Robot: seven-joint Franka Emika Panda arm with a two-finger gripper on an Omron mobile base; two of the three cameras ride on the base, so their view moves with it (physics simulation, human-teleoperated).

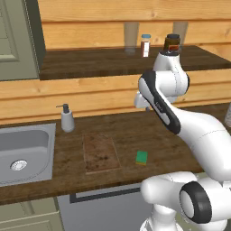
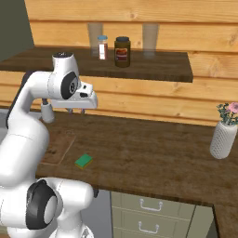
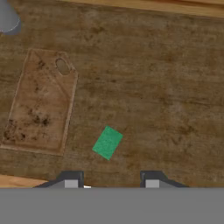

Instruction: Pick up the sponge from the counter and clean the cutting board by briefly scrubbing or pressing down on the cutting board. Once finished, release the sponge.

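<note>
sponge (image 1: 141,157) at three o'clock from the cutting board (image 1: 101,153) in the left base view — claw (image 3: 112,180) fingertips apart — dark jar's (image 2: 122,44) label (image 2: 122,55) too small to read.

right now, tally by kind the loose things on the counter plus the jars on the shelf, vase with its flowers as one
board: 1
sponge: 1
soap pump: 1
vase: 1
jars: 2
total: 6

Wood-grain counter (image 1: 128,131), matt green sponge (image 1: 141,156), speckled brown cutting board (image 1: 100,153); smooth grey metal sink (image 1: 27,151)
</note>
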